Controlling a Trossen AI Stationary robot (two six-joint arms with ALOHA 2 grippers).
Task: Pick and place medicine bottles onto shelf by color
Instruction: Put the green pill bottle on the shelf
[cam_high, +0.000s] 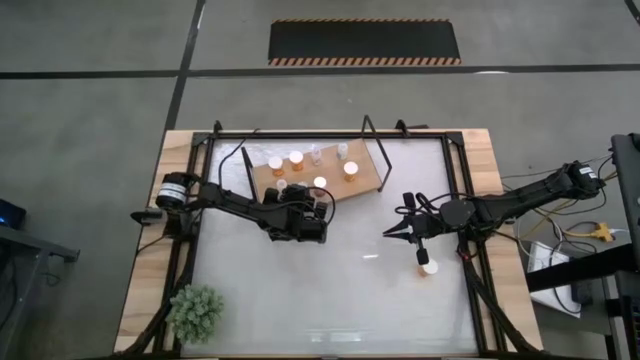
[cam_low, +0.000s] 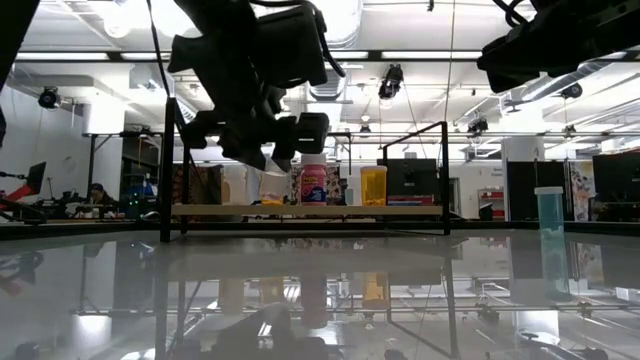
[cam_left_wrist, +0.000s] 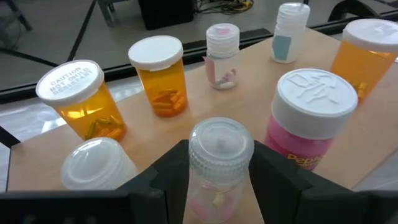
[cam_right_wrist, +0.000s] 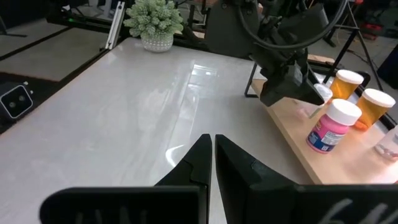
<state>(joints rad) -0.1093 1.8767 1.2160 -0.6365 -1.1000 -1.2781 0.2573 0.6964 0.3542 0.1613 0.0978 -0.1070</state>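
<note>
The shelf (cam_high: 365, 178) is a light-brown board at the table's far middle, and several medicine bottles stand on it: orange ones (cam_left_wrist: 163, 74) (cam_left_wrist: 87, 102) (cam_left_wrist: 367, 53), clear ones (cam_left_wrist: 222, 55) (cam_left_wrist: 287, 31), a pink one (cam_left_wrist: 308, 115) and a whitish one (cam_left_wrist: 96, 165). My left gripper (cam_high: 305, 197) is at the board's near edge, part open around a clear bottle (cam_left_wrist: 219, 155). My right gripper (cam_high: 390, 232) hangs shut over the table's right middle, holding nothing. A lone white-capped bottle (cam_high: 430, 267) stands upright on the table just near of it. My left gripper is around the clear bottle just below its ribbed cap (cam_left_wrist: 219, 134), one finger (cam_left_wrist: 171, 177) on each side. The fingers come from the table's near side, slanting slightly down. The bottle stands upright between them. The picture's edge hides its base, so whether it rests on the board cannot be told.
Black wire frames (cam_high: 378, 150) rise at the shelf's ends. A small potted plant (cam_high: 195, 312) sits at the table's near left corner. The pink bottle and the whitish bottle stand close on either side of the one between my left gripper's fingers. The glossy tabletop (cam_high: 330, 290) is bare in front.
</note>
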